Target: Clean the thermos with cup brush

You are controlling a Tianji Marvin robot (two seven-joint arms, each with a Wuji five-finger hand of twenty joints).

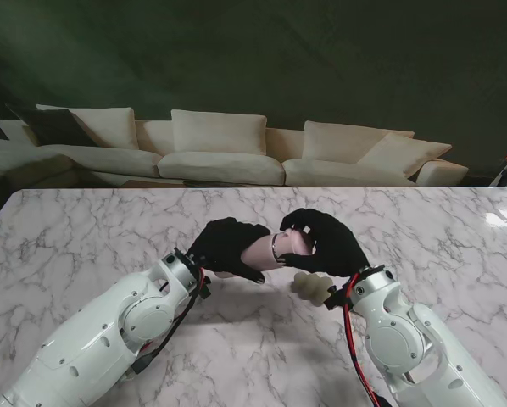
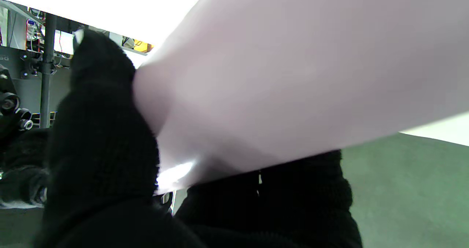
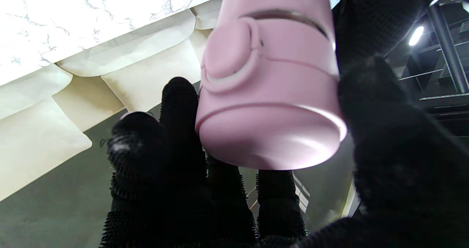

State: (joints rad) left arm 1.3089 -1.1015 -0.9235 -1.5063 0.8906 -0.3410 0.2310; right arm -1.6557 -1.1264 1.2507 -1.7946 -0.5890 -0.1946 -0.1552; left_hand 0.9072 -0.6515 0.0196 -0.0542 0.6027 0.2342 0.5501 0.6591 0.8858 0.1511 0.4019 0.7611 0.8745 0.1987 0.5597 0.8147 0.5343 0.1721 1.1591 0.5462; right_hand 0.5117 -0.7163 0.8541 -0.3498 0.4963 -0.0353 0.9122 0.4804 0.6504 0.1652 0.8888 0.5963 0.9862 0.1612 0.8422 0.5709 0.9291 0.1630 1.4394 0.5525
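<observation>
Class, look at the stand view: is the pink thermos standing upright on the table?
No: the thermos is held sideways between both hands.

- Thermos (image 2: 293, 76) — pale pink body; we see it fill most of the view, slanted.
- Left hand (image 2: 106, 160) — black-gloved, our fingers pressed against the thermos on both sides.

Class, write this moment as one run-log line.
left hand: shut on thermos body | right hand: shut on thermos lid end | thermos: held sideways above table | cup brush: on table
</observation>
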